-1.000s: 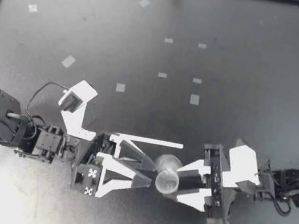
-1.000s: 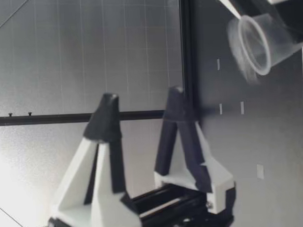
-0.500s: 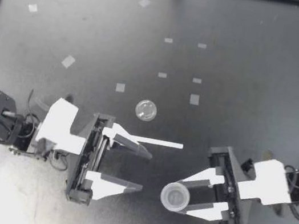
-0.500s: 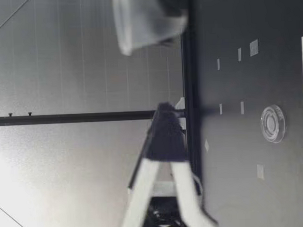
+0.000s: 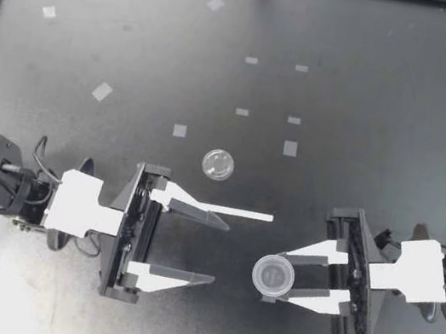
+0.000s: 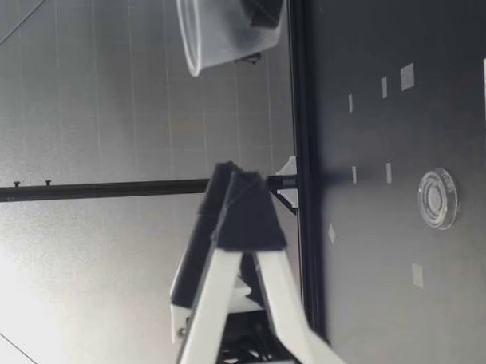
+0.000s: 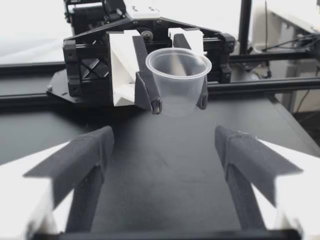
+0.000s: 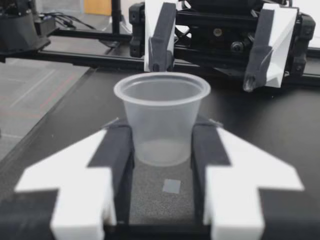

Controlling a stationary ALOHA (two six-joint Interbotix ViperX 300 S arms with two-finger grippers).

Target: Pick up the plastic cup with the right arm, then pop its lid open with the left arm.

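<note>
My right tool (image 5: 274, 277) reaches in level from its side, its fingers clamped on one clear plastic cup (image 5: 273, 273). The cup is upright, mouth up, raised off the tabletop (image 5: 387, 118). Facing the cup, my left tool (image 5: 221, 252) is also level, spread wide and holding nothing. One round clear lid (image 5: 218, 164) lies flat on the tabletop, apart from the cup, beyond the left tool. Nine small tape patches (image 5: 290, 149) dot the tabletop past the cup.

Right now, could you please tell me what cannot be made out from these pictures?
Low view: my right gripper is mostly cut off by the frame edge; only the cup shows well.
Low view: my left gripper is seen edge-on, fingers overlapping, so its opening is hidden there.
Top view: the lid is too small to tell which face is up.
</note>
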